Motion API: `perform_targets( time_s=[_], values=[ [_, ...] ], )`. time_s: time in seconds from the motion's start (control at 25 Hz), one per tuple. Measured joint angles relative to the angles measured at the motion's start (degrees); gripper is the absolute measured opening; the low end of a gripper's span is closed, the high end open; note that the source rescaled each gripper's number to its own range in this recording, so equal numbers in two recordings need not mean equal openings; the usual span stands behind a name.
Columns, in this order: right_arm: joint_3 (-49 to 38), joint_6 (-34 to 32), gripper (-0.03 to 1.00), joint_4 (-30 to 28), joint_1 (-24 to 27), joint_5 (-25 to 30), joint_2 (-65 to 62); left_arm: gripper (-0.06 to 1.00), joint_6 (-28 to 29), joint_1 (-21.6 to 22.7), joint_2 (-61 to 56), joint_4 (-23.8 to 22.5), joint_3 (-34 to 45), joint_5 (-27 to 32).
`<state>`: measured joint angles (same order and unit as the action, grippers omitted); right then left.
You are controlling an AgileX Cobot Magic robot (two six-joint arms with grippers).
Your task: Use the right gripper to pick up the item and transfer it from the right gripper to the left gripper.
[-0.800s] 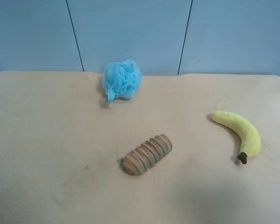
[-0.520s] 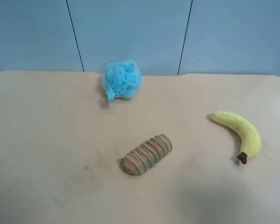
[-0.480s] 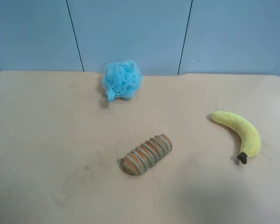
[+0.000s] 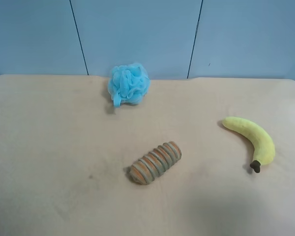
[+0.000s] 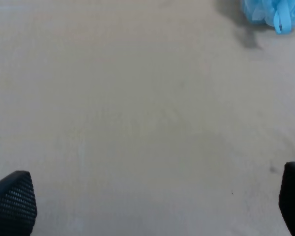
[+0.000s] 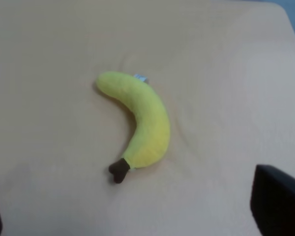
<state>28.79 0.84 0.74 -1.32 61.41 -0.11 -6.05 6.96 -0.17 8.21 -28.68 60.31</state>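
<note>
The yellow plush banana point(image 4: 253, 138) lies on the beige table at the right of the exterior high view, its dark brown stem tip toward the front. In the right wrist view the banana point(image 6: 142, 120) lies flat on the table, ahead of the right gripper point(image 6: 137, 216). That gripper is open, with one black fingertip at each side edge of the view, and holds nothing. The left gripper point(image 5: 152, 201) is open and empty over bare table. Neither arm shows in the exterior high view.
An orange-and-grey striped roll point(image 4: 155, 162) lies at the table's middle. A fluffy light-blue pouf point(image 4: 129, 84) sits at the back, and its edge shows in the left wrist view point(image 5: 275, 12). A blue panelled wall stands behind the table.
</note>
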Motion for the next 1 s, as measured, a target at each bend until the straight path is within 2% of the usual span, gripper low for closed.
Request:
perform_targets(
  time_s=[0.68, 0.84, 1.0],
  values=[
    [0.0, 0.0, 1.0, 0.0, 0.0, 0.0, 3.4, 1.0, 0.0, 0.0, 0.0, 0.0, 0.0, 0.0],
    [1.1, -1.7, 1.0, 0.0, 0.0, 0.7, 9.7, 1.0, 0.0, 0.0, 0.0, 0.0, 0.0, 0.0],
    [6.1, -5.0, 1.0, 0.0, 0.0, 1.4, 20.1, 1.0, 0.0, 0.0, 0.0, 0.0, 0.0, 0.0]
  ],
)
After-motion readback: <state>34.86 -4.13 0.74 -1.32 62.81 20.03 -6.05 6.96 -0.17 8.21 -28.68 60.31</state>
